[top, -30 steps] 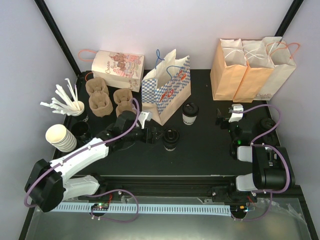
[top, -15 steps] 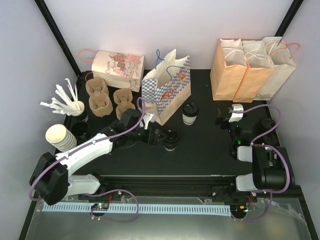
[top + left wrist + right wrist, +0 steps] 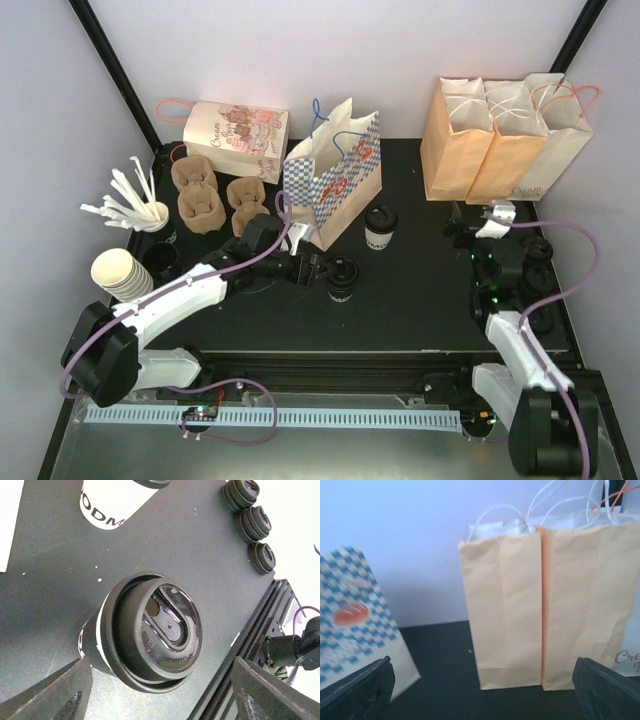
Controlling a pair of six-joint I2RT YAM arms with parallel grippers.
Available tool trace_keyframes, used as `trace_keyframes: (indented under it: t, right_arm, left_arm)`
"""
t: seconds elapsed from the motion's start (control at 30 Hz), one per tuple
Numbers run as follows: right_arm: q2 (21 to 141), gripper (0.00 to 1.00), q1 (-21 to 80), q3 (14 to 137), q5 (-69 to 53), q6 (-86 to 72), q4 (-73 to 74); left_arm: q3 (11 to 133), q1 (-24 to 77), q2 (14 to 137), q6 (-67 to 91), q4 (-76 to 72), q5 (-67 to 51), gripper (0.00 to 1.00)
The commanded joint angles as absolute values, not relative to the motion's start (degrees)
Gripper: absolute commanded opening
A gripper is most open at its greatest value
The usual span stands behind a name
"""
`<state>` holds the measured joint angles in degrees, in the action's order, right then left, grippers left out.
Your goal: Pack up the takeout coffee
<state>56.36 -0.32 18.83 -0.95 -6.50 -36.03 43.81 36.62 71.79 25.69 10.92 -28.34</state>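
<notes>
One takeout coffee [image 3: 342,277], a white printed cup with a black lid, stands mid-table and fills the left wrist view [image 3: 150,632]. My left gripper [image 3: 325,272] reaches it from the left. Its jaws are open [image 3: 161,665], one finger [image 3: 55,692] on either side of the cup, and neither visibly presses on it. A second lidded takeout coffee [image 3: 379,226] stands further back [image 3: 112,500]. My right gripper [image 3: 458,228] is open and empty [image 3: 482,664], facing the kraft bags.
A blue chequered bag [image 3: 333,180] stands behind the cups [image 3: 355,630]. Three kraft bags [image 3: 500,135] line the back right [image 3: 502,610]. Brown pulp carriers [image 3: 205,195], a stack of plain cups [image 3: 122,275] and white stirrers [image 3: 130,200] sit left. Spare lid stacks [image 3: 250,510] lie right.
My left gripper has moved right and now has the near cup between its fingers. The right arm has stretched forward and rightward toward the kraft bags.
</notes>
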Motion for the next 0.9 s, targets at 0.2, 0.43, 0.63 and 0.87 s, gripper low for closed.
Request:
trace_keyframes:
  t: [0.2, 0.43, 0.63, 0.87]
  right_arm:
    - [36.4, 1.00, -0.1, 19.5, -15.3, -28.3, -1.4]
    - [43.9, 0.77, 2.2, 27.0, -33.1, -26.3, 13.6]
    - [46.3, 0.65, 13.0, 33.1, -30.4, -26.6, 20.4]
    - [53.3, 0.42, 25.8, 36.1, -27.9, -30.9, 18.5]
  left_arm:
    - [46.0, 36.6, 72.5, 27.1, 10.9, -26.6, 0.65]
    - [45.6, 35.9, 72.6, 27.2, 11.6, -26.5, 0.50]
    - [45.6, 34.6, 73.0, 27.0, 11.2, -26.6, 0.40]
    - [45.6, 34.1, 77.2, 26.8, 9.5, -27.5, 0.35]
